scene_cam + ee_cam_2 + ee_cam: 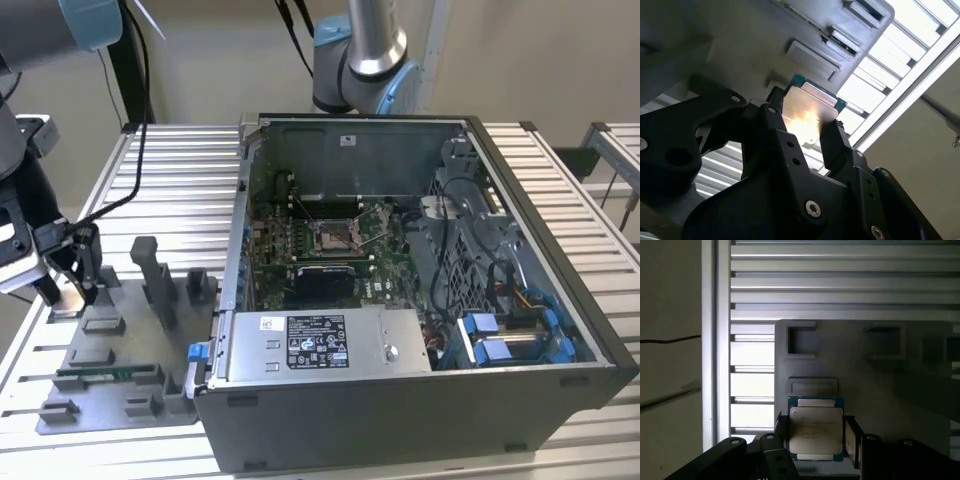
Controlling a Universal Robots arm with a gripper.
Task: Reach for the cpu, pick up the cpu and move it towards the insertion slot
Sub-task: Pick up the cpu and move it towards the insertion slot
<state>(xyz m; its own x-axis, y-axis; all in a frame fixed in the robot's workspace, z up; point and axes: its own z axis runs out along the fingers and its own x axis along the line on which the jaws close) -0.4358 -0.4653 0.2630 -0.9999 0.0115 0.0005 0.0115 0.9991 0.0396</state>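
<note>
Gripper: the black 2-finger gripper point(68, 290) is grasping the cpu, with its fingers point(834, 145) pressing on 2 opposite edges.
Cpu: the flat square silver-faced cpu with a thin green rim point(816, 427) is sitting between the fingertips, over the far corner of the grey plastic tray point(130, 350) on the exterior view's left. Whether it is clearing the tray cannot be told.
Insertion slot: the square metal-framed insertion slot point(335, 236) is lying well apart, inside the open dark grey computer case point(400, 420) on the slatted metal bench point(170, 190).
Risk 1: the grip is bearing only on thin edges, so the chip is likely to be slipping or tilting if jolted.
Risk 2: the grey upright blocks point(155, 280) and the case wall are standing between chip and slot, so a low path is risking a knock.
Risk 3: a tilted chip is risking damage at the slot.
</note>
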